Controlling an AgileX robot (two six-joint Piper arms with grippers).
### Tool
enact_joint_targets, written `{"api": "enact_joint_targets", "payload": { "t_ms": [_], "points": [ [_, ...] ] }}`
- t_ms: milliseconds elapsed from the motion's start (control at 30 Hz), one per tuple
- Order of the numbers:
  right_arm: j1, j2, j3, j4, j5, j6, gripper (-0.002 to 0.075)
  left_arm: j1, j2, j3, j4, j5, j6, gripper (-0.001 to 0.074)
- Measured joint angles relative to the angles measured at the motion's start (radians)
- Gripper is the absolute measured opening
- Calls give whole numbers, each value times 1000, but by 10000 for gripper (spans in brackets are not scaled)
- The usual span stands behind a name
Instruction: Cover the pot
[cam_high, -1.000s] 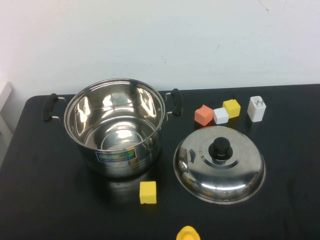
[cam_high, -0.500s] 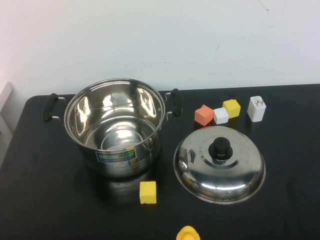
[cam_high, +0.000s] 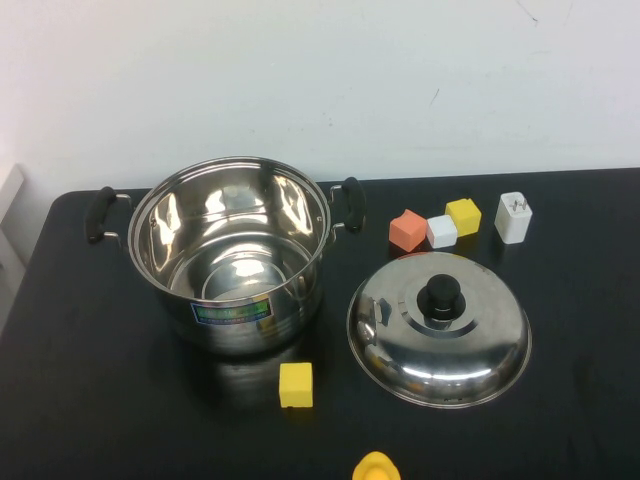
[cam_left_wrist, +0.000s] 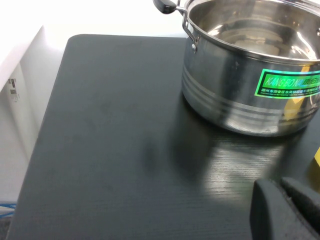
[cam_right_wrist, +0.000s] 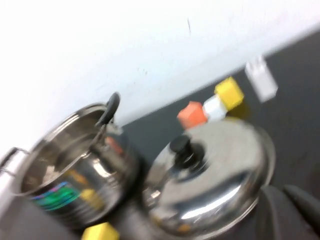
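Note:
The pot (cam_high: 300, 298) is a large shiny steel stockpot with two black side handles and a blue-green label. It stands open and empty on the left of the black table. The domed steel lid (cam_high: 440, 340) with a black knob (cam_high: 441, 296) lies on the table to its right, apart from it. Neither gripper shows in the high view. My left gripper (cam_left_wrist: 280, 182) is shut and empty, high over the table near the pot (cam_left_wrist: 235, 85). My right gripper (cam_right_wrist: 280, 190) is shut and empty, high above the table, short of the lid, with the pot (cam_right_wrist: 70, 175) beyond.
A yellow cube (cam_high: 295, 385) sits in front of the pot. A yellow object (cam_high: 372, 467) lies at the front edge. An orange cube (cam_high: 408, 228), a white cube (cam_high: 441, 231), a yellow cube (cam_high: 463, 215) and a white plug (cam_high: 513, 217) stand behind the lid.

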Motion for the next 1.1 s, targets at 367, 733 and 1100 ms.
{"api": "enact_joint_targets", "payload": {
  "t_ms": [367, 733, 1100],
  "points": [
    [0, 0, -24, 26, -35, -269, -2, 0, 0, 0, 0, 0, 0, -2],
    [0, 119, -292, 15, 54, -564, -2, 0, 0, 0, 0, 0, 0, -2],
    [2, 633, -322, -722, -511, 155, -2, 0, 0, 0, 0, 0, 0, -2]
  ]
}}
